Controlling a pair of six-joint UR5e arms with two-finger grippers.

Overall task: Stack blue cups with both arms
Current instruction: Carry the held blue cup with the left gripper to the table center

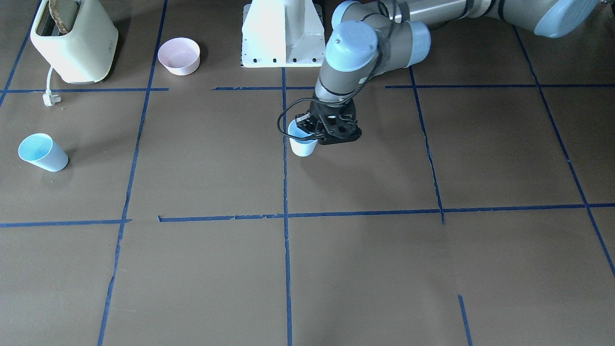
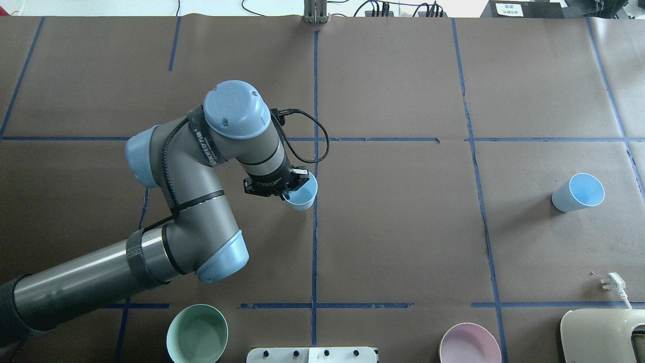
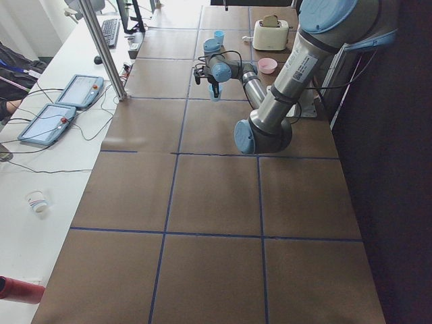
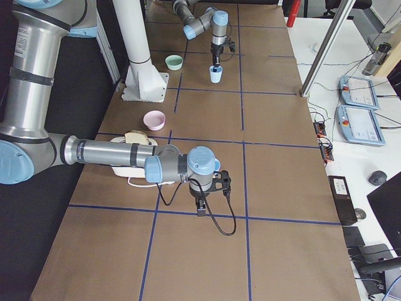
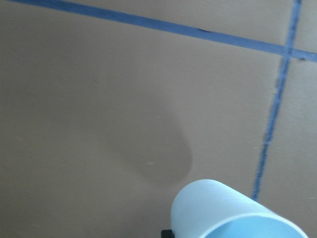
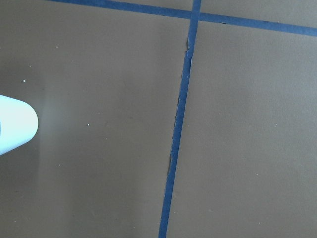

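My left gripper (image 1: 308, 131) is shut on the rim of a pale blue cup (image 1: 303, 144) near the table's middle. It reaches down from above, and the cup hangs upright, seemingly just off the brown surface. The same gripper (image 2: 291, 190) and cup (image 2: 302, 195) show in the overhead view, and the cup (image 5: 233, 214) fills the bottom of the left wrist view. The second blue cup (image 1: 43, 153) stands alone far off on the robot's right side (image 2: 578, 192); its edge (image 6: 14, 130) shows in the right wrist view. My right gripper (image 4: 200, 205) shows only in the exterior right view, and I cannot tell whether it is open or shut.
A pink bowl (image 1: 179, 55) and a cream toaster (image 1: 74, 41) with a loose plug (image 1: 50, 99) sit near the robot's right side. A mint-green bowl (image 2: 197, 334) sits by the left arm's base. The white pedestal (image 1: 282, 36) stands between the two bowls.
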